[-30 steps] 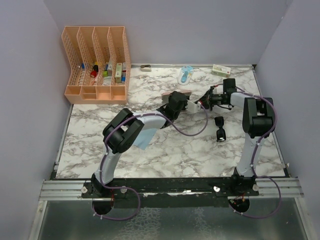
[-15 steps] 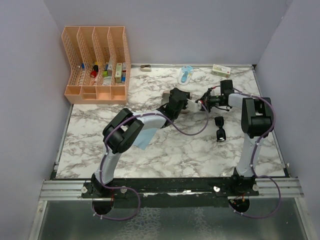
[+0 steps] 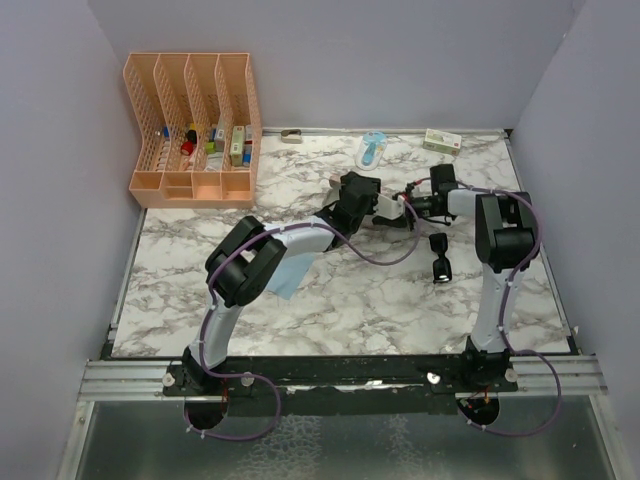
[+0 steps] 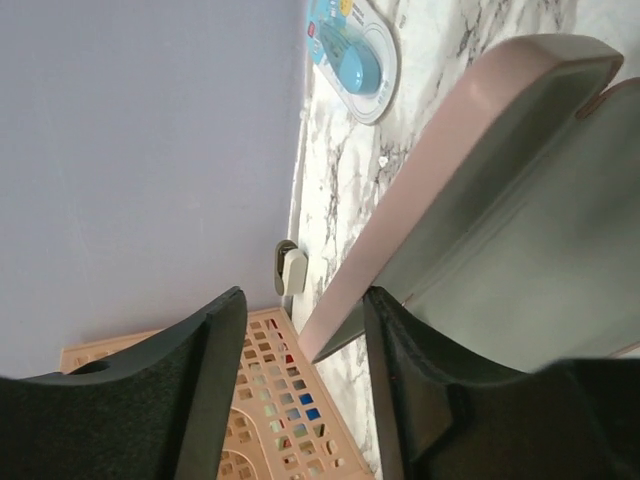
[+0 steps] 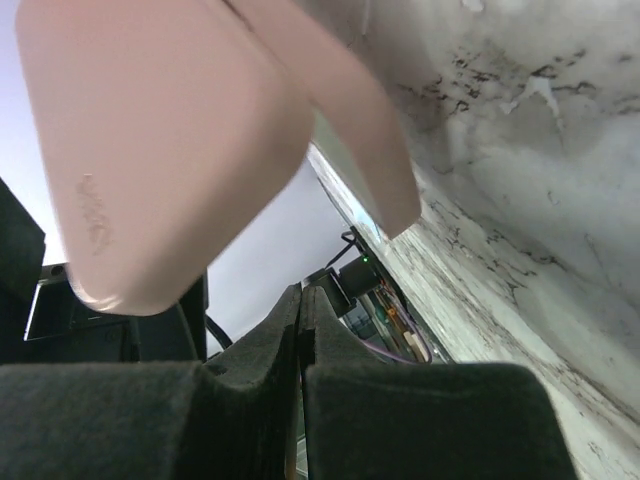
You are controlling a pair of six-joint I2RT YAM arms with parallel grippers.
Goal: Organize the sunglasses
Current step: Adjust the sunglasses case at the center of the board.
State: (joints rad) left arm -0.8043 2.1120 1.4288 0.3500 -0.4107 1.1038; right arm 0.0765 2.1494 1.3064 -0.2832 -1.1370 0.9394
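Note:
The black folded sunglasses [image 3: 440,258] lie on the marble table [image 3: 340,300], in front of the right arm and apart from both grippers. The pink case [image 3: 386,212] stands open between the grippers. In the left wrist view its pink lid [image 4: 470,140] and grey inside fill the right side. My left gripper [image 3: 356,196] [image 4: 303,300] is open, its right finger against the case's edge. My right gripper [image 3: 410,203] [image 5: 302,295] is shut and empty, just under the case [image 5: 170,130]. The light blue cloth [image 3: 291,278] lies under the left arm.
A peach file organizer [image 3: 190,130] [image 4: 280,420] stands at the back left. A blue and white packet [image 3: 372,150] [image 4: 350,55], a small box [image 3: 442,140] and a small clip-like item [image 3: 292,136] [image 4: 290,268] lie along the back wall.
My right gripper has moved left, closer to the case and the left gripper. The left gripper has shifted slightly up and right with the case. The sunglasses have not moved.

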